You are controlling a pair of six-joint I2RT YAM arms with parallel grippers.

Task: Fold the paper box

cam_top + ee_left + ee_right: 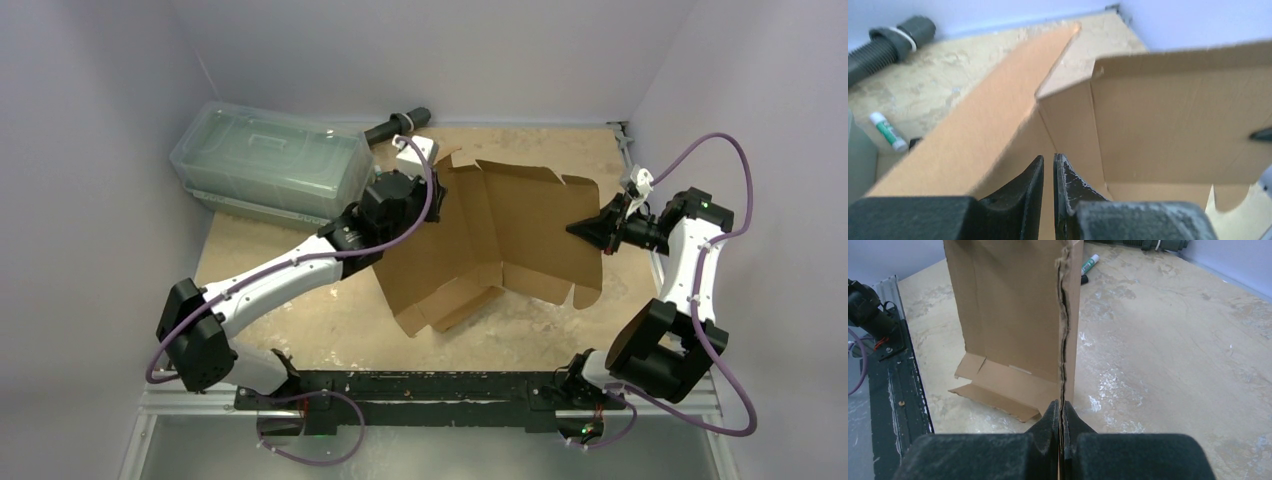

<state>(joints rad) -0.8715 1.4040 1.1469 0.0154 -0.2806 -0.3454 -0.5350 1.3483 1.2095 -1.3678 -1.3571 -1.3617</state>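
Note:
The paper box [500, 230] is a brown cardboard sheet standing half-raised in the middle of the table, with its panels tilted up and its flaps spread. My left gripper [432, 200] is at the box's left edge. In the left wrist view its fingertips [1049, 162] stand almost together where a fold line of the box [1173, 115] runs between them, but it is in front of that wall and holds nothing. My right gripper [578, 230] is at the right edge. The right wrist view shows its jaws [1062, 407] clamped on the ragged edge of an upright panel [1008, 315].
A clear greenish lidded container [270, 160] sits at the back left. Beside it lies a black threaded tube [395, 125]. A white and green marker [888, 131] lies on the table behind the box. A black rail [420, 385] runs along the near edge. Walls close in the table.

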